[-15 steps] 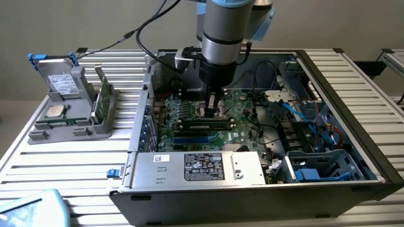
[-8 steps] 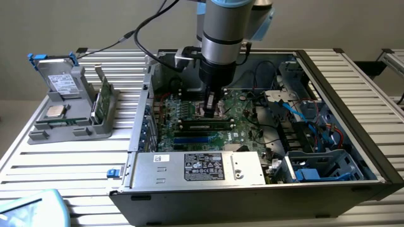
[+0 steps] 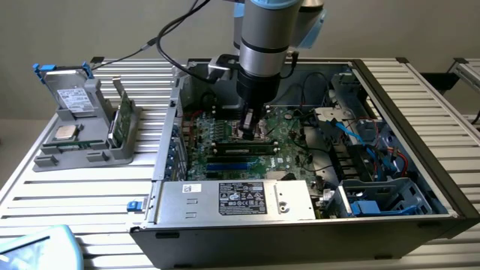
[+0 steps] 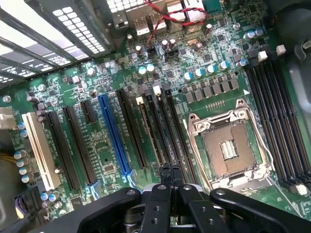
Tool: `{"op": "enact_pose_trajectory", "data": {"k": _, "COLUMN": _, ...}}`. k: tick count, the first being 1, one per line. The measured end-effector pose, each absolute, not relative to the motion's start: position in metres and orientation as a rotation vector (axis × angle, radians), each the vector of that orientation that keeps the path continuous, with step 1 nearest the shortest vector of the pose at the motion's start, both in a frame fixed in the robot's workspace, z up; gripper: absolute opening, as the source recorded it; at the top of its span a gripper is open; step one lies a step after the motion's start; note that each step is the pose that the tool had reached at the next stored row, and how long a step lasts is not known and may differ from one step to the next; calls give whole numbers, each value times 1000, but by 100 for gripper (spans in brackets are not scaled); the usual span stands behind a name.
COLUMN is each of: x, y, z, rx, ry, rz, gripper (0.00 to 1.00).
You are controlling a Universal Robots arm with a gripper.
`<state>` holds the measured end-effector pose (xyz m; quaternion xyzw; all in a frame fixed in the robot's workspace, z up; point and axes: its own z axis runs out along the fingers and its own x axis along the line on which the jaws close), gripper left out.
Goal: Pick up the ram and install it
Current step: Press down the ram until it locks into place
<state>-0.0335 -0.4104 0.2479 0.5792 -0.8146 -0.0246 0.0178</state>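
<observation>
Well, a slatted table [image 3: 75, 185] carries an open computer case [image 3: 300, 242] lying on its side, with the arm [image 3: 266, 45] reaching straight down into it from above. Along the near edge of the case sits a silver power supply [image 3: 240, 199] with a dark label. Behind it the green motherboard [image 3: 289, 135] lines the floor of the case.

On the exterior view's left, apart from the case, a grey holder [image 3: 45, 163] stands on the table. A drive [image 3: 75, 101] leans upright in it, and a broad green card [image 3: 122, 121] stands on edge beside that.

In the wrist view the motherboard [image 4: 107, 155] shows a square CPU socket [image 4: 228, 150] with a metal frame. There are also a blue slot [image 4: 112, 133], a white slot [image 4: 39, 150] and several long black slots [image 4: 272, 116].

The ram [image 3: 244, 149] lies level along a slot in the middle of the board, a thin green stick with dark chips.

The gripper [image 3: 248, 135] hangs just over it, the two black fingers pressed together with nothing between them. From the wrist camera the gripper [image 4: 170, 171] points down at the black slots beside the socket. Whether the tips touch the ram cannot be made out
</observation>
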Motion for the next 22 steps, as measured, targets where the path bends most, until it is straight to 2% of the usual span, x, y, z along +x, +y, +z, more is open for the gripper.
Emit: {"op": "enact_pose_trajectory", "data": {"k": 22, "x": -34, "y": -411, "z": 248, "rx": 1570, "ry": -2684, "rz": -80, "gripper": 11}}
